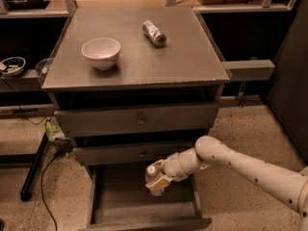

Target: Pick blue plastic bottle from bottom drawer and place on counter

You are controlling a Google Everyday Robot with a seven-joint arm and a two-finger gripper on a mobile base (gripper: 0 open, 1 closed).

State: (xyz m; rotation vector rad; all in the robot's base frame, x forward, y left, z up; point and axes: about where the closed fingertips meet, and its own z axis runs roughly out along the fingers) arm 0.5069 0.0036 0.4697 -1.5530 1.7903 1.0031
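Camera view: lifting step, with gripper [159,181] clamped on bottle [151,173] near back edge of drawer [139,210]; next, probably draw clear forward, then carry up to counter [183,57].

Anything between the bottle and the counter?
The gripper holds the blue plastic bottle in the bottom drawer. The two upper drawers' fronts stand between it and the counter; a white bowl and silver can sit there.

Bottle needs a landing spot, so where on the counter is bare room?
Free: front right of the counter, between white bowl and right edge, in front of the silver cylinder. Crowded around those two. The gripper holds the blue plastic bottle over the bottom drawer.
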